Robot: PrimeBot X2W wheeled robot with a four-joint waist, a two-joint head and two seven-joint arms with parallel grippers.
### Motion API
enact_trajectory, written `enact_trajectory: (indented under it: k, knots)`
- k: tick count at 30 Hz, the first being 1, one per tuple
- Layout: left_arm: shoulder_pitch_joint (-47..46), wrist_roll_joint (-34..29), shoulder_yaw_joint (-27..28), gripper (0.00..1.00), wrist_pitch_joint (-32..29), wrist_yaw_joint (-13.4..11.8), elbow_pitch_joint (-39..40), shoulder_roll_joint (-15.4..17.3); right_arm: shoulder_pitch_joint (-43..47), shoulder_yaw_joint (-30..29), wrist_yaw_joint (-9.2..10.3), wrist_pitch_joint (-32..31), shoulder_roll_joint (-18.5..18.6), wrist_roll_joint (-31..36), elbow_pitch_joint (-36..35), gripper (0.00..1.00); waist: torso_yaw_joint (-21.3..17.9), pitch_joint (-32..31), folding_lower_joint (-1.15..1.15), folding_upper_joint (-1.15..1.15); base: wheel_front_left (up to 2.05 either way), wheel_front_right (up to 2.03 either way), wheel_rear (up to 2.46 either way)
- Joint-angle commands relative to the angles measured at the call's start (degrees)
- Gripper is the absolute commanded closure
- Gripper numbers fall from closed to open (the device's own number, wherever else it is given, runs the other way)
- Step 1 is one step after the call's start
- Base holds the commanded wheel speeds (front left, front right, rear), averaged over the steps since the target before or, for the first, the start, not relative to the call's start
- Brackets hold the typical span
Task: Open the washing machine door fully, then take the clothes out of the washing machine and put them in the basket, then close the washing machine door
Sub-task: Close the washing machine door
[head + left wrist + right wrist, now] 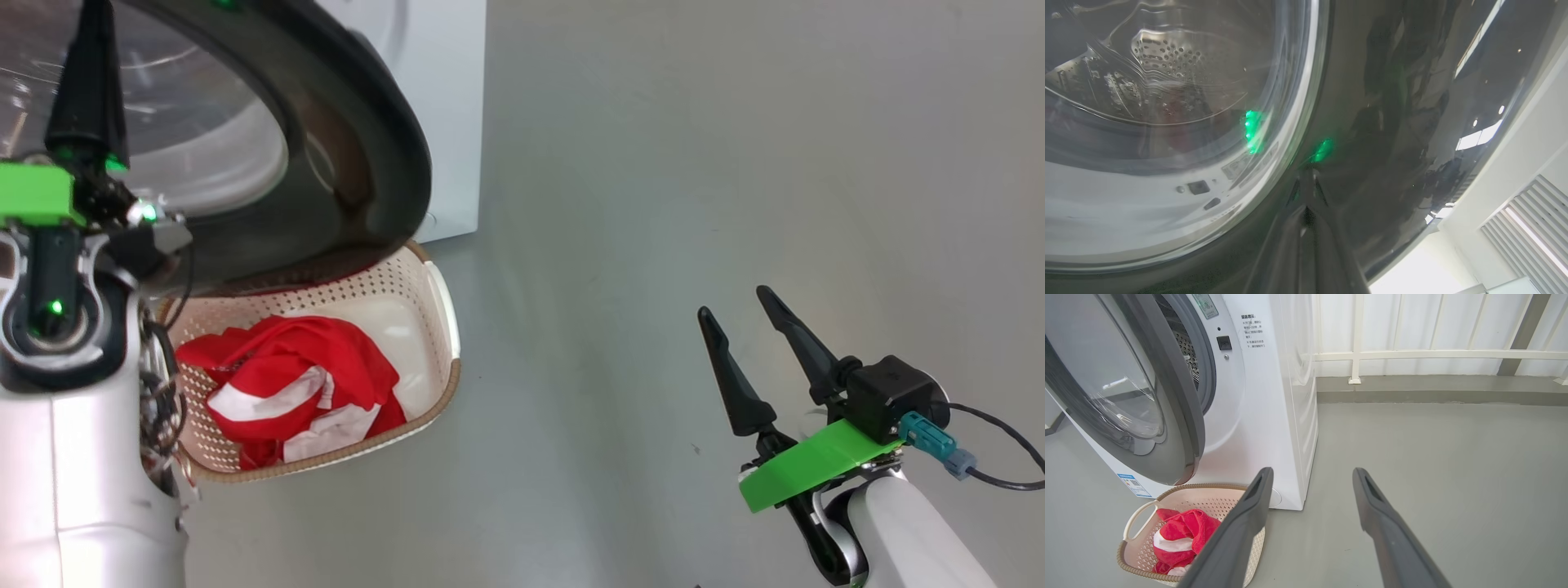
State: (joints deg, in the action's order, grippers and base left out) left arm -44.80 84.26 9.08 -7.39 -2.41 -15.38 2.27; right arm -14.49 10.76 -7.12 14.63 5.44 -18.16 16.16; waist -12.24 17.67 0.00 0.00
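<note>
Black and tapered, the jaws of the left gripper (pixel 90 49) are seen shut tight at the left of the head view, with nothing held between them. In the left wrist view the left gripper (pixel 1306 212) is set with its tips against the glossy black rim of the washing machine door (pixel 1372 102), where they are met by their own reflection. The perforated steel drum (pixel 1167 57) is made out through the bulging glass. The washing machine door (pixel 359 147) is held partly open, swung out from the washing machine (pixel 445 98) and hung over the far end of the basket (pixel 445 327). The basket is placed on the grey floor (pixel 653 163), just in front of the machine's lower front. The red clothes (pixel 302 367) with white stripes are heaped inside it. From the right wrist view the door (pixel 1175 396) is seen ajar above the basket (pixel 1208 486), with the clothes (pixel 1180 535) in it and a small blue label (pixel 1134 485) on the washing machine (pixel 1265 416) beside the rim. Farther right, well apart from the basket, the right gripper (pixel 732 300) is held above bare floor. The jaws of the right gripper (pixel 1312 470) are spread wide and nothing is gripped.
</note>
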Motion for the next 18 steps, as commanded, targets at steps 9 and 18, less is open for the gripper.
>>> enact_trajectory:
  k: [9, 18]
  knots:
    - [-4.5, 0.3, 1.1, 1.0, -0.4, 2.7, -2.0, 2.4, -1.1, 1.1, -0.36, 0.4, -0.3, -0.9, -1.3, 0.0, -1.6, 1.0, 0.0, 0.0, 0.0, 0.0, 0.0]
    - [1.7, 1.1, 0.8, 0.0, -1.9, 4.1, -1.4, 2.1, 0.0, 0.6, -0.36, 0.4, -0.3, -0.6, -0.6, 0.0, 0.9, -2.6, 0.0, 0.0, 0.0, 0.0, 0.0]
